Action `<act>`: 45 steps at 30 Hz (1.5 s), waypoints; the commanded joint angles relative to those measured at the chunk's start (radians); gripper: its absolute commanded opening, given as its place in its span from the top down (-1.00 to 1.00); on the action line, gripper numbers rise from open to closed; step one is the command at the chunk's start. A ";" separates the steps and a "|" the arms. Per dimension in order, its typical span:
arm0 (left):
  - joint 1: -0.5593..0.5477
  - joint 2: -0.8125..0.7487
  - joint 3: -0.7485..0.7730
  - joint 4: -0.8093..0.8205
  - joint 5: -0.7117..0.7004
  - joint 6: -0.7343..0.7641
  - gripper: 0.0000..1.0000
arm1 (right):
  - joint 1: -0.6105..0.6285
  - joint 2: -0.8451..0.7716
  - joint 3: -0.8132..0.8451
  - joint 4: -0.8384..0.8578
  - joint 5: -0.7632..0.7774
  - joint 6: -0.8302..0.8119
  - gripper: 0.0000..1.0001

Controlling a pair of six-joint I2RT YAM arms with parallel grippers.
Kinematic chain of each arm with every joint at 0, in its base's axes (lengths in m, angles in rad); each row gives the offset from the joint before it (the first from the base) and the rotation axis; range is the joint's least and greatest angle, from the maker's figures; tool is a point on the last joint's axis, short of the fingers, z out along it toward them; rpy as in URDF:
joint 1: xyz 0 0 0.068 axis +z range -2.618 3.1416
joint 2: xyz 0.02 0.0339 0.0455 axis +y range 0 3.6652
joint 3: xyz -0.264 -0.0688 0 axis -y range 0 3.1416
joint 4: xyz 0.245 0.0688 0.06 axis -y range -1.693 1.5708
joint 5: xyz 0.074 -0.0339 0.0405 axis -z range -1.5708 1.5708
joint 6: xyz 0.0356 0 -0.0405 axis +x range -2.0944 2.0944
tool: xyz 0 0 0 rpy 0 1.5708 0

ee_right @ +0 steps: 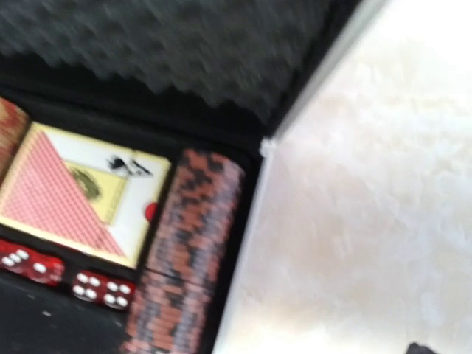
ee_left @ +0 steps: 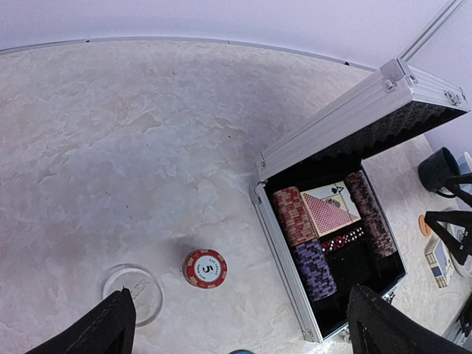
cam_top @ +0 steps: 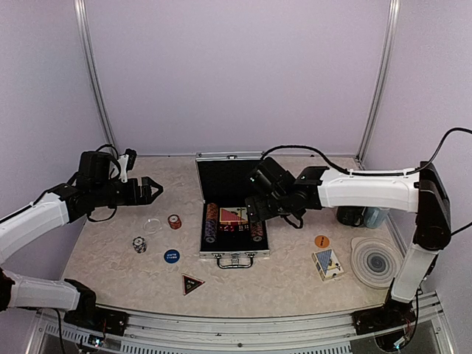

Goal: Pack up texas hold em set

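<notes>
**Op:** Where do my grippers stand?

**Spotter:** I see the left gripper [cam_top: 153, 189] spread wide and empty, in the air well left of the case [cam_top: 234, 255]. The right gripper [cam_top: 253, 209] hangs over the case's right side, fingers apart, holding nothing.

**Op:** And the set?

**Spotter:** The case lies open on the surface [cam_top: 280, 287], lid [cam_top: 228, 171] up. Inside I see chip rows [ee_left: 293, 215], a red deck [ee_left: 330, 212] and red dice [ee_right: 96, 287]. Left of the case lie a red chip [ee_left: 204, 268], a blue button [cam_top: 171, 256] and the black triangle [cam_top: 192, 284]. Right of it lies the blue deck [cam_top: 327, 264].

**Op:** Any writing?

**Spotter:** I read "5" on the red chip, and "A" with a spade on the red deck. The button's lettering is too small.
</notes>
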State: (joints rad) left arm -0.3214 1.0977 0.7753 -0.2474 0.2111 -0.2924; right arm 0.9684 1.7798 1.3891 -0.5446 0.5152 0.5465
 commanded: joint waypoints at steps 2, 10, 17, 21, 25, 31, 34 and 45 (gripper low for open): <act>0.003 -0.003 0.010 0.028 0.020 -0.011 -0.98 | -0.018 0.068 -0.005 0.013 0.015 0.032 -0.99; 0.001 -0.011 0.010 0.026 0.010 -0.008 -0.98 | -0.020 0.254 0.180 0.012 -0.010 -0.015 -0.98; 0.001 -0.016 0.010 0.024 0.009 -0.007 -0.98 | -0.020 0.372 0.285 -0.010 -0.017 -0.039 -0.98; 0.001 -0.013 0.010 0.025 0.011 -0.007 -0.98 | -0.022 0.442 0.334 -0.030 -0.020 -0.043 -0.98; 0.002 -0.010 0.011 0.026 0.014 -0.007 -0.98 | -0.023 0.496 0.361 -0.048 -0.027 -0.046 -0.98; 0.003 -0.012 0.010 0.026 0.014 -0.007 -0.98 | -0.023 0.480 0.331 -0.047 -0.039 -0.042 -0.98; 0.002 -0.012 0.009 0.026 0.013 -0.007 -0.98 | -0.023 0.438 0.310 -0.052 -0.030 -0.036 -0.99; 0.003 -0.010 0.010 0.025 0.013 -0.007 -0.98 | -0.023 0.074 0.038 -0.072 0.005 0.010 -0.98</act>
State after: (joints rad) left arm -0.3214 1.0962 0.7753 -0.2470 0.2173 -0.2951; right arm 0.9524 1.9972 1.5032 -0.5793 0.4908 0.5198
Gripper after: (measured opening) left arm 0.989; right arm 0.992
